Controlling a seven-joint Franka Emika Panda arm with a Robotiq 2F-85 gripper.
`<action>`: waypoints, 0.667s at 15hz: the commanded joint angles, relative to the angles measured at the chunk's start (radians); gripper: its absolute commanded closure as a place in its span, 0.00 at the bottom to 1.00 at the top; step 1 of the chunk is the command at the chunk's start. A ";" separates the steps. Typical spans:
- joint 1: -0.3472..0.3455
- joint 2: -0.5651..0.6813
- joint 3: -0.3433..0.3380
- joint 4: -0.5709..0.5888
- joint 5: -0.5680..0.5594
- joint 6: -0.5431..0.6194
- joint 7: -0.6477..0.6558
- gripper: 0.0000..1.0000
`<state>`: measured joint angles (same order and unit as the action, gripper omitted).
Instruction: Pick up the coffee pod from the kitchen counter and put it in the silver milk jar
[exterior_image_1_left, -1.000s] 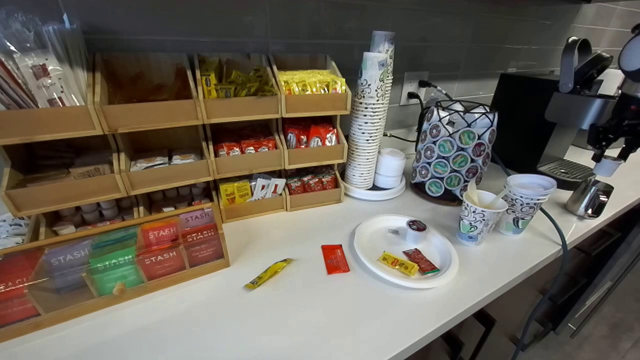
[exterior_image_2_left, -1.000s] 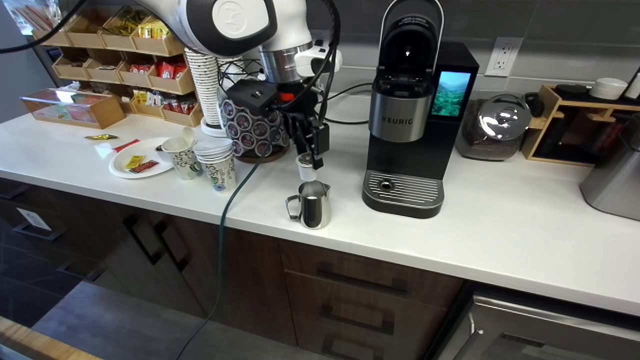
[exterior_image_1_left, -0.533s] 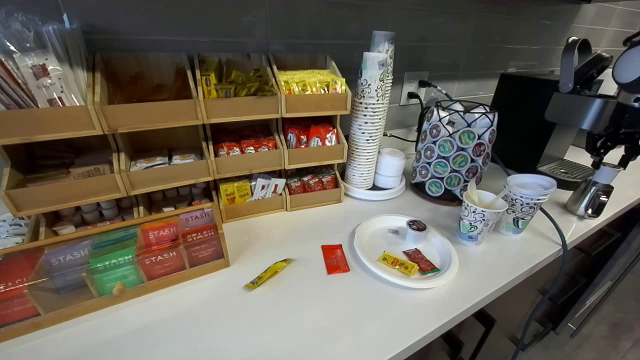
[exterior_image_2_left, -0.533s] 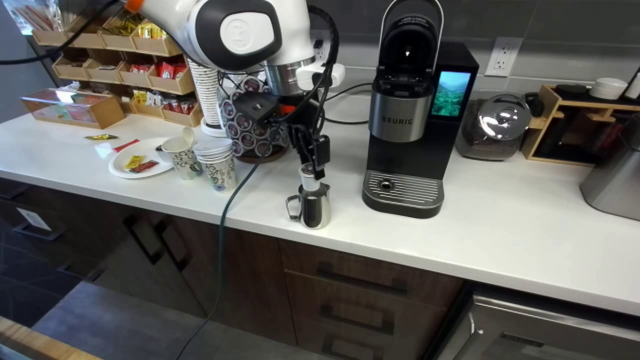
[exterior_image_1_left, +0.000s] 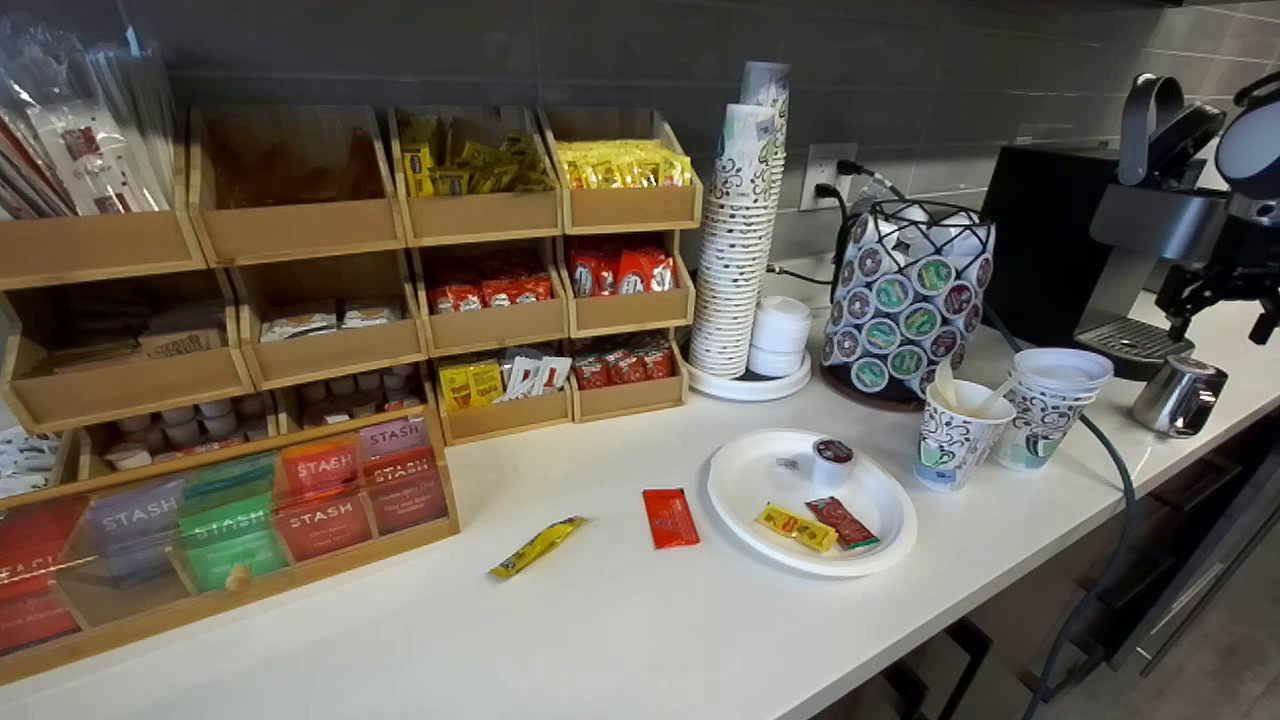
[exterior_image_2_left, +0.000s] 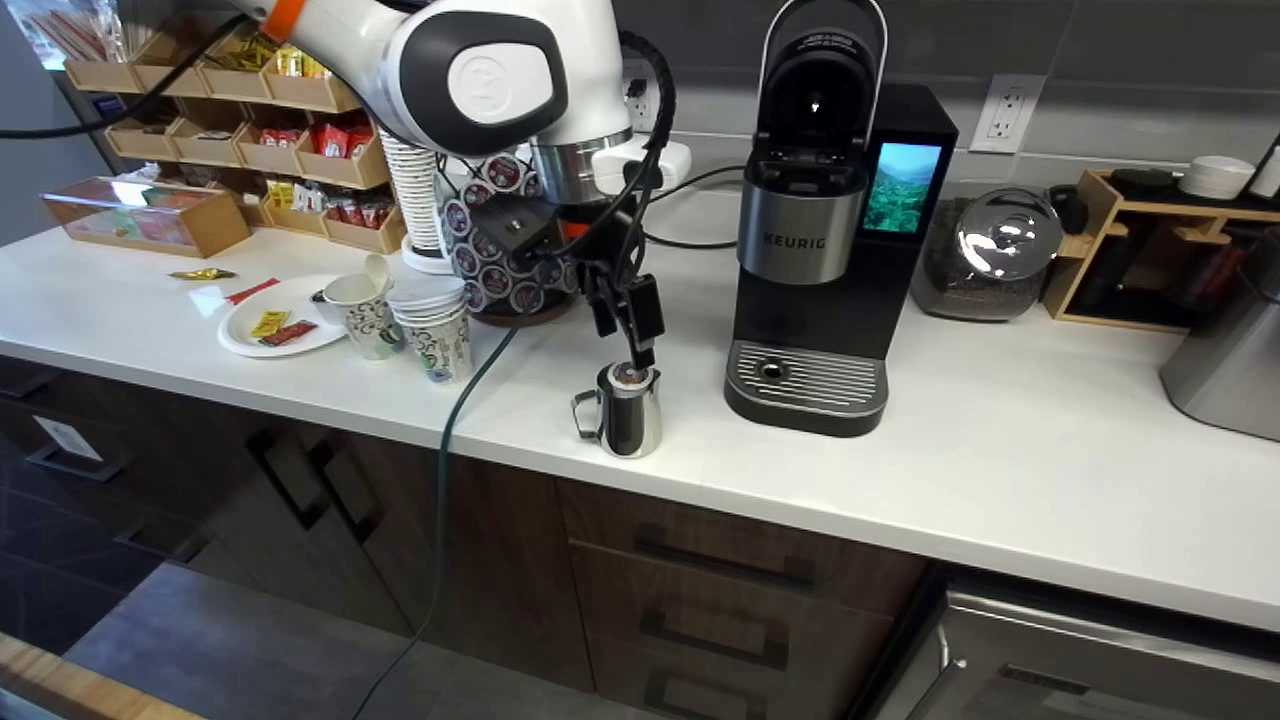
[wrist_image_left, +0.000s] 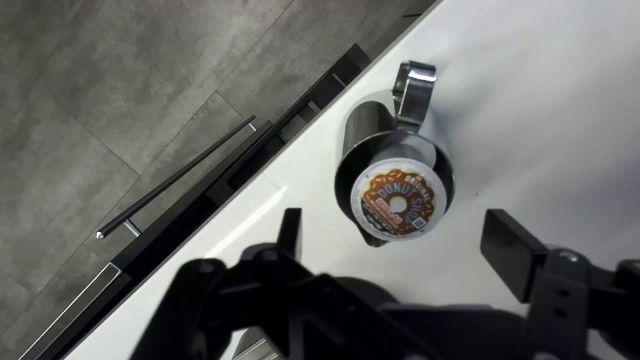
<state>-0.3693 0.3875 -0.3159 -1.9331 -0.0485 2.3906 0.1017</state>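
The coffee pod (wrist_image_left: 398, 200), white with a brown Donut Shop lid, sits in the mouth of the silver milk jar (exterior_image_2_left: 630, 425). In the wrist view its lid faces up and overlaps the jar's spout side; the dark inside of the jar shows around the rest. At the top of the jar's mouth, the lid (exterior_image_2_left: 629, 376) shows in an exterior view. My gripper (wrist_image_left: 395, 232) stands open just above the jar, its pads (wrist_image_left: 510, 255) wide apart and touching neither pod nor jar. In both exterior views the jar stands upright on the counter.
A Keurig coffee maker (exterior_image_2_left: 805, 235) stands beside the jar. Paper cups (exterior_image_2_left: 435, 335), a pod carousel (exterior_image_1_left: 905, 305) and a white plate (exterior_image_1_left: 740, 520) bearing packets and another pod are on the other side. A green cable (exterior_image_1_left: 1120, 480) hangs over the counter's front edge.
My gripper came down over the jar with the pod held, then opened. The pod has left the fingers and dropped into the jar's mouth.
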 joint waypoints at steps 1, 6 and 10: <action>0.009 -0.035 -0.015 -0.002 0.009 -0.029 0.027 0.00; -0.055 -0.248 0.012 -0.141 0.109 -0.139 -0.232 0.00; -0.040 -0.250 -0.020 -0.114 0.115 -0.129 -0.276 0.00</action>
